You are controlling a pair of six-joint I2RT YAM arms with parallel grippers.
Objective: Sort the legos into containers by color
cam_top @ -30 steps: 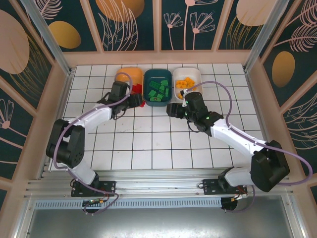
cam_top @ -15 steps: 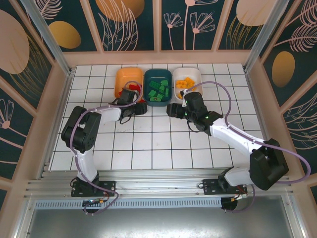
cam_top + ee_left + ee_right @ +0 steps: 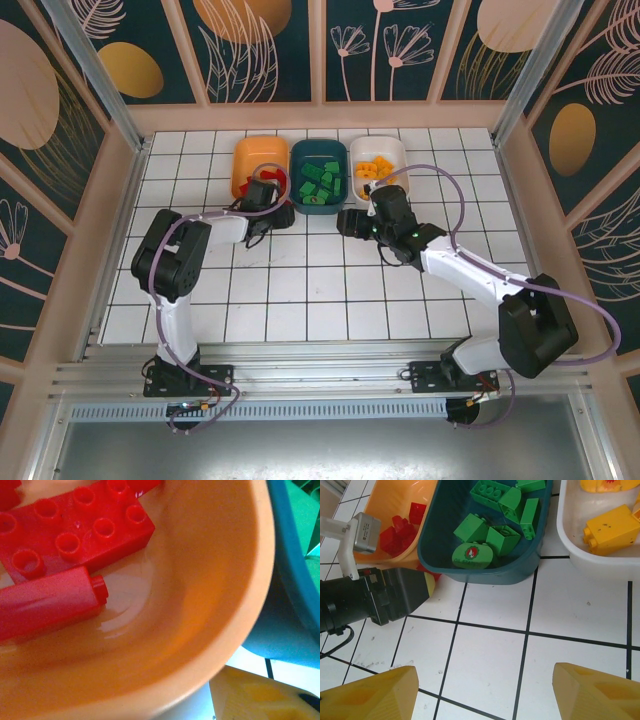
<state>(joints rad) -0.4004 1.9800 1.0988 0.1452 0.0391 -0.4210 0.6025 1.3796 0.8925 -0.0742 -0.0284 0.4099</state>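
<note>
Red legos (image 3: 75, 525) lie in the orange container (image 3: 200, 605), one flat and studded, one (image 3: 45, 602) on its side. My left gripper (image 3: 282, 212) sits at that container's near right corner. One yellow finger (image 3: 255, 695) shows outside the rim, and how its jaws stand is hidden. A sliver of red (image 3: 432, 574) shows by its tip. Green legos (image 3: 495, 515) fill the teal container (image 3: 485, 572). Yellow legos (image 3: 612, 527) lie in the white container (image 3: 580, 555). My right gripper (image 3: 485, 690) hangs open over bare tile, nothing between its fingers.
The three containers stand side by side at the back of the tiled floor (image 3: 300, 280), close to the back wall. The left arm's black wrist (image 3: 375, 602) lies low just left of the right gripper. Frame posts and patterned walls ring the floor.
The left arm has lowered its gripper at the orange container's near corner. The right arm has stayed put.
</note>
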